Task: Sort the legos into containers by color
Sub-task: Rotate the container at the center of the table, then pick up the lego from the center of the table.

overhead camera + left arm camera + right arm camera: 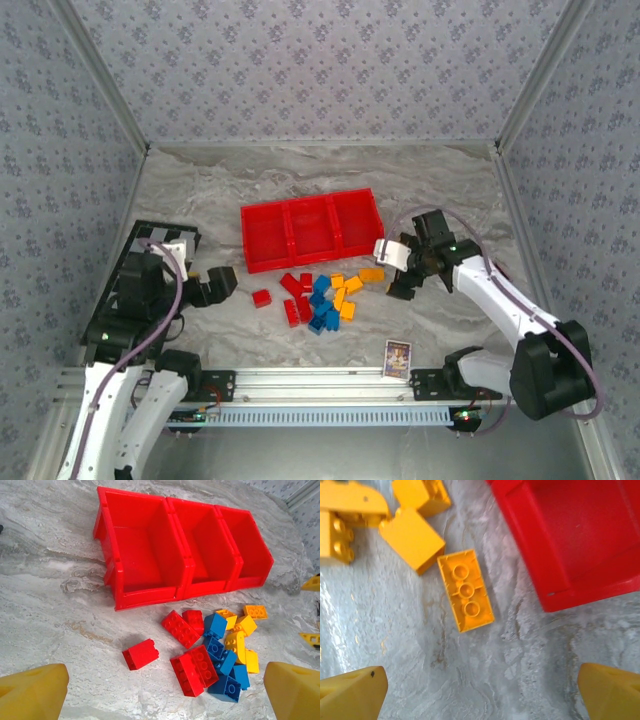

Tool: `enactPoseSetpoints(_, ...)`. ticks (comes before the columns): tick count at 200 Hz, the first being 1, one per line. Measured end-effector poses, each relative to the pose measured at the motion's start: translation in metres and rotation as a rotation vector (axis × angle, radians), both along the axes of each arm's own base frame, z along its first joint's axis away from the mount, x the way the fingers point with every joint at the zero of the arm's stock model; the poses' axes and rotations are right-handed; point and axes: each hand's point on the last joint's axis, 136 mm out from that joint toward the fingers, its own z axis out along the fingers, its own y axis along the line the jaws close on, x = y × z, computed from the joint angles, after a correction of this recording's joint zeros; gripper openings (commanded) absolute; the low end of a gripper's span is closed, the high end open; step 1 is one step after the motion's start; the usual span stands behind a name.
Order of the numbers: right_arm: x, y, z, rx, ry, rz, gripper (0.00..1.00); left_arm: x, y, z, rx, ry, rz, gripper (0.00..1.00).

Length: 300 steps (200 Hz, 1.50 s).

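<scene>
No writing, number or brand could be read. The small picture card (pixel 397 357) by the front rail (pixel 320 380) bore a print too small to decipher; the legos (pixel 215 650) showed no legible lettering.

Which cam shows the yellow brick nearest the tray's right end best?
Right wrist: the yellow brick lies close and sharp, its three circles clear, beside the tray corner. Top external shows the yellow brick as a small orange patch; left wrist shows it small and distant.
</scene>
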Motion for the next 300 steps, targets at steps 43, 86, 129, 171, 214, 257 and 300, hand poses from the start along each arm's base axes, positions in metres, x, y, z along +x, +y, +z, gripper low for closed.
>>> enactPoseSetpoints(43,0.0,0.009,-0.019,-0.039,0.045,0.06,1.0,-0.008,0.002,0.011,-0.007,-0.075,-0.006,1.0)
enactPoseSetpoints(86,0.01,0.023,-0.035,-0.066,0.102,0.1,1.0,-0.01,0.002,0.014,-0.01,-0.092,-0.006,1.0)
enactPoseSetpoints(129,0.024,0.035,-0.052,-0.091,0.158,0.123,1.0,-0.01,0.003,0.014,-0.009,-0.095,-0.002,1.0)
enactPoseSetpoints(171,0.032,0.046,-0.06,-0.113,0.181,0.143,0.98,-0.01,0.002,0.012,-0.007,-0.092,-0.009,1.0)
enactPoseSetpoints(214,0.034,0.051,-0.072,-0.142,0.199,0.175,0.93,-0.009,0.001,0.013,-0.007,-0.096,-0.009,1.0)
enactPoseSetpoints(257,0.029,0.051,-0.082,-0.173,0.222,0.2,0.88,-0.008,0.001,0.015,-0.01,-0.108,-0.009,1.0)
enactPoseSetpoints(300,0.024,0.052,-0.083,-0.182,0.232,0.22,0.76,-0.007,0.001,0.014,-0.009,-0.106,-0.009,1.0)
